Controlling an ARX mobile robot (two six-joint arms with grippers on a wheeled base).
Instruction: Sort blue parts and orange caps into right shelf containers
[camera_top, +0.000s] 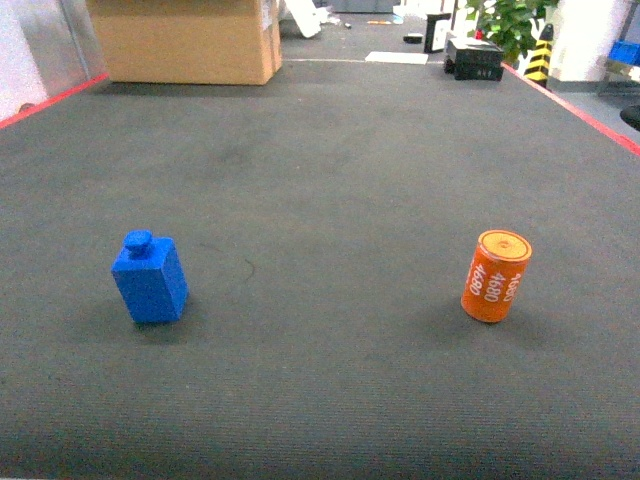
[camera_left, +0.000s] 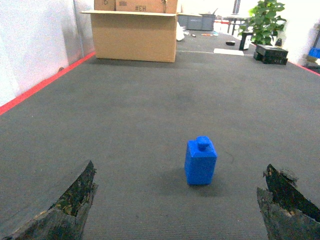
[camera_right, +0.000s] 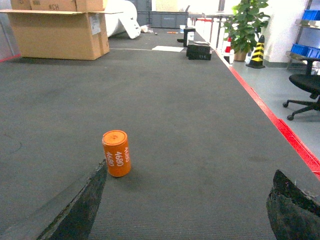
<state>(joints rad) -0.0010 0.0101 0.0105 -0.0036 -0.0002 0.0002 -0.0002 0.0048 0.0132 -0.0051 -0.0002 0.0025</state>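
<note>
Head view: blue part (camera_top: 150, 278) upright on dark mat (camera_top: 320, 200), left side; orange cap (camera_top: 495, 276) upright, well apart on right, white numbers on side. Left wrist view: left gripper (camera_left: 180, 200) spread wide, holding nothing, blue part ahead between fingers. Right wrist view: right gripper (camera_right: 187, 207) spread, holding nothing, orange cap just beside left finger (camera_right: 82, 205). Cardboard box (camera_top: 185, 40) at far end.
</note>
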